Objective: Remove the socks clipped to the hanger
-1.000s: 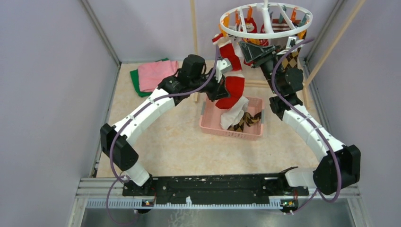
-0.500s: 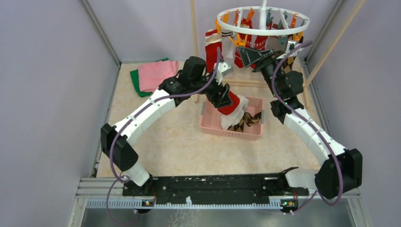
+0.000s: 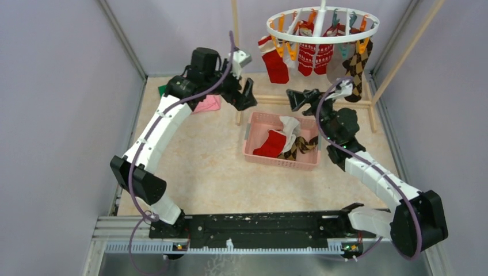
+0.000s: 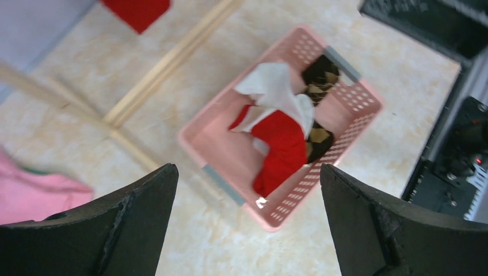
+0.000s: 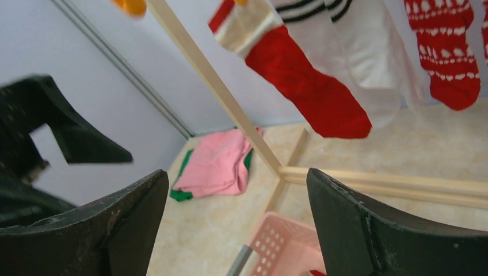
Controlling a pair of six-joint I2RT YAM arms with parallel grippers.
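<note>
Both arms are hovering between the round white plastic hanger ring with orange and teal clips (image 3: 322, 26) and the pink perforated plastic basket (image 3: 253, 150) on the table below. The left gripper (image 3: 246, 96) is gaping wide and empty above the basket, where a heap of red, white and brown argyle socks (image 4: 282, 144) is lying. The right gripper (image 3: 299, 99) is also standing wide, gripping nothing, and is facing the plain red sock (image 5: 311, 92) dangling from the ring. A red white-patterned sock (image 3: 315, 56) and an argyle sock (image 3: 357, 72) are hanging there too. I'd say the next pull is due: one gripper needs to close on the plain red sock and tug it free of its clip.
</note>
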